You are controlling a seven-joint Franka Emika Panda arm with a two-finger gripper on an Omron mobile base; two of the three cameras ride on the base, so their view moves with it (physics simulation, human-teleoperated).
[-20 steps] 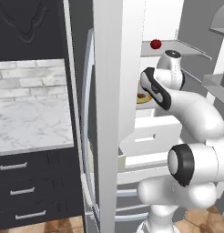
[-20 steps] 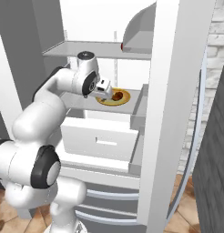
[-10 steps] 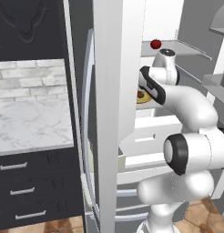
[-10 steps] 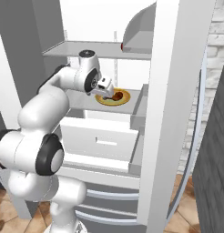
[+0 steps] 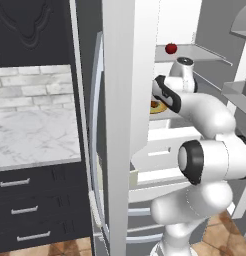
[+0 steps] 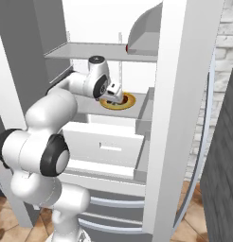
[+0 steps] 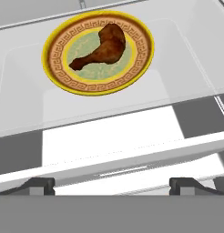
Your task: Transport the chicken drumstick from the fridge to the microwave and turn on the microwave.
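Chicken drumstick [image 7: 100, 50], brown, thin bone end pointing left in the hand view, lies on a round yellow-rimmed patterned plate [image 7: 141, 63] on a white fridge [image 6: 184, 118] shelf. Two-finger gripper [image 7: 111, 184] hovers above, apart from the plate, jaws spread wide, grasping nothing. Small red fruit [image 5: 170, 48] sits on the upper shelf.

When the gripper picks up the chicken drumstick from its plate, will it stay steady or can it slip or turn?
The chicken drumstick is thick at one end and thin at the other, so it would probably pivot if pinched at the thin end. Its surface looks glossy, perhaps slippery. It lies loose on the yellow-rimmed plate, so a push may slide it.
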